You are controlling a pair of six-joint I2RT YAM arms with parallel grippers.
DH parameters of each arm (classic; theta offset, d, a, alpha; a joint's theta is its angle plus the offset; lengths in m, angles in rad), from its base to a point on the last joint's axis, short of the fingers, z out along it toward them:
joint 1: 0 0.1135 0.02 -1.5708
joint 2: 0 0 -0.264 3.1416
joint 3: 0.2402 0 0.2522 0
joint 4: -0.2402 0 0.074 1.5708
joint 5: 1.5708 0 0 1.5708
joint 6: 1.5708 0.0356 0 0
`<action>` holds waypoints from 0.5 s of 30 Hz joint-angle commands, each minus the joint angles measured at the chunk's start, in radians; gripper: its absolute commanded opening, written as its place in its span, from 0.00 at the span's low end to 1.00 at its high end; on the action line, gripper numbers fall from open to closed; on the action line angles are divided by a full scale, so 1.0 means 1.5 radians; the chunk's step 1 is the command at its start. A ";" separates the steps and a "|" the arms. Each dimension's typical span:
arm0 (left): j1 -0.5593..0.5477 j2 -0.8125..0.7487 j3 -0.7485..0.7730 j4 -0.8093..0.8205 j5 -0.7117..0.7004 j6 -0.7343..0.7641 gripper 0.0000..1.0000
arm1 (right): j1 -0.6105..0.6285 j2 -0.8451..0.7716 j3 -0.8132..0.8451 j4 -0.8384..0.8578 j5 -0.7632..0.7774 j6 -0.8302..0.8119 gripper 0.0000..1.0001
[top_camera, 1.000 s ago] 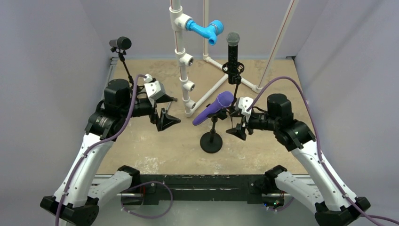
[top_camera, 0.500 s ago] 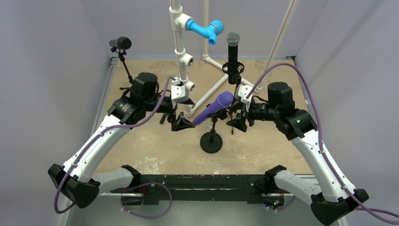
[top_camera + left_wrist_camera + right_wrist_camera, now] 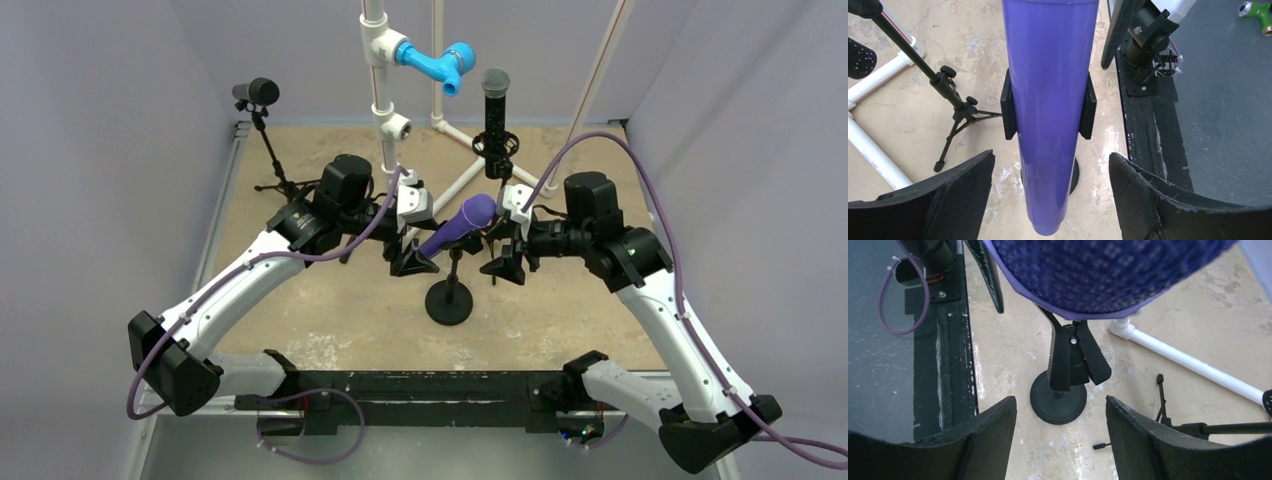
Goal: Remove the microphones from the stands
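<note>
I am working on the purple microphone (image 3: 455,230). It sits tilted in the black clip (image 3: 1088,112) of the round-based desk stand (image 3: 449,302) at mid-table, head up toward the back and tail pointing down toward the left arm.

The left gripper (image 3: 412,262) straddles the handle just below the clip. In the left wrist view its fingers (image 3: 963,195) stand wide on either side of the purple barrel with clear gaps, holding nothing. The right gripper (image 3: 505,268) hangs beside the stand post, under the microphone's head. Its jaws are also apart and empty, and the clip shows beyond them in its wrist view.

To do this step well, I judge I should:
- centre the left fingers on the barrel and close firmly on the handle, staying clear of the clip's arms;
- steady the post with the right gripper;
- draw the microphone out along its own axis, so the light stand does not tip.

The smooth barrel may slip if I squeeze too gently.

What I count:
- Three microphones: the purple one, a black one at the back left (image 3: 258,93) and a black one at the back centre (image 3: 495,100).
- Three stands: the desk stand and two tripods.
- One white pipe frame (image 3: 385,120) with one blue fitting (image 3: 435,65).
</note>
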 commanded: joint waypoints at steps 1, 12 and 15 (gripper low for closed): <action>-0.008 0.011 0.028 0.050 -0.002 -0.008 0.79 | -0.003 0.010 0.026 -0.001 -0.050 -0.017 0.63; -0.018 0.019 0.026 0.037 -0.015 0.000 0.51 | -0.003 0.036 0.059 0.024 -0.059 -0.002 0.65; -0.018 0.016 0.024 0.035 -0.016 0.001 0.48 | -0.003 0.043 0.066 0.030 -0.063 -0.001 0.65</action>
